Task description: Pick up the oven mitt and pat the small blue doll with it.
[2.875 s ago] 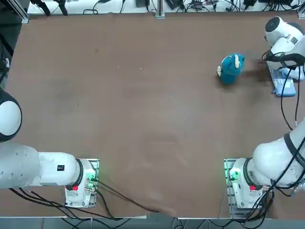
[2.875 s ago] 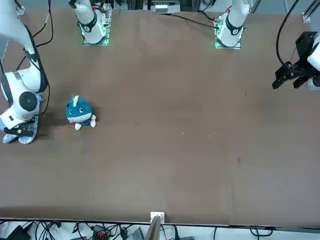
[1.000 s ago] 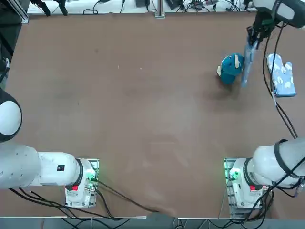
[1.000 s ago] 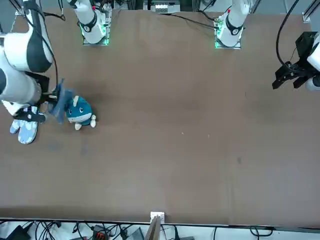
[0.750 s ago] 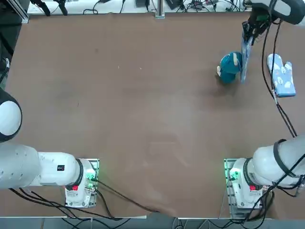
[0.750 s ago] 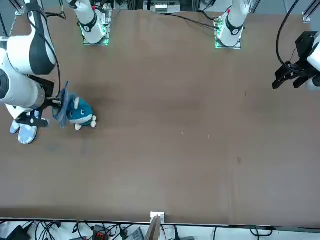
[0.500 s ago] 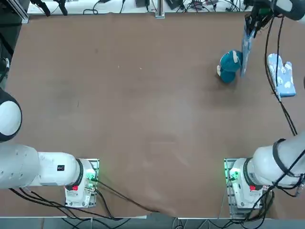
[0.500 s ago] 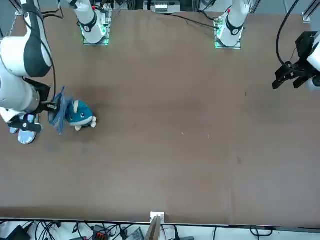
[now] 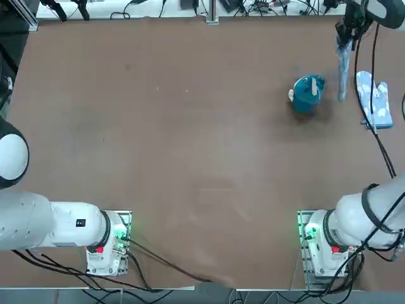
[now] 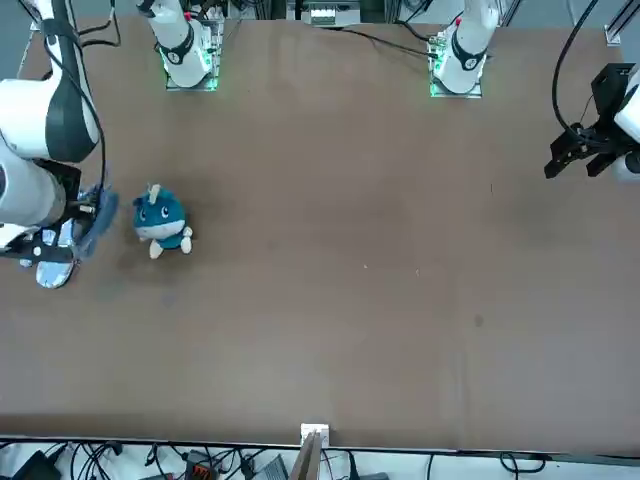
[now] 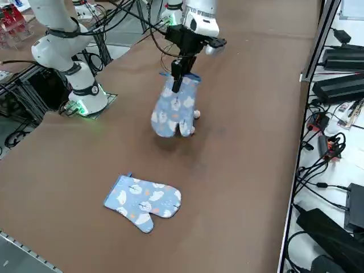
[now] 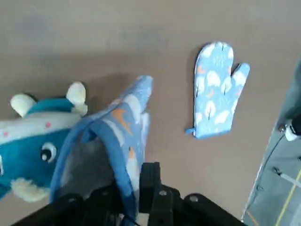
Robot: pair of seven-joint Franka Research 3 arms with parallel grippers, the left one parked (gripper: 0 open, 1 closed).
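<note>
The small blue doll [image 9: 308,93] stands upright on the brown table at the far right, with a teal body and cream feet; the front view also shows this doll [image 10: 160,222]. My right gripper [image 9: 345,39] is above the table just right of it, shut on the cuff of a light blue oven mitt [image 9: 342,73] that hangs down. A small gap separates the hanging mitt [image 10: 92,226] from the doll. In the right side view the mitt [image 11: 173,111] dangles from the gripper [image 11: 177,78] and hides most of the doll. In the wrist view the doll [image 12: 28,136] is beside the mitt [image 12: 123,120].
A second patterned oven mitt [image 9: 373,98] lies flat on the table near its right edge, also in the side view as a flat mitt [image 11: 142,202]. Cables and boxes [image 11: 335,85] sit beyond the table's far edge. Bare table [image 9: 190,126] stretches to the left.
The held mitt, pressed against the doll's side half a second ago, has swung away to the right. The doll has settled back upright.
</note>
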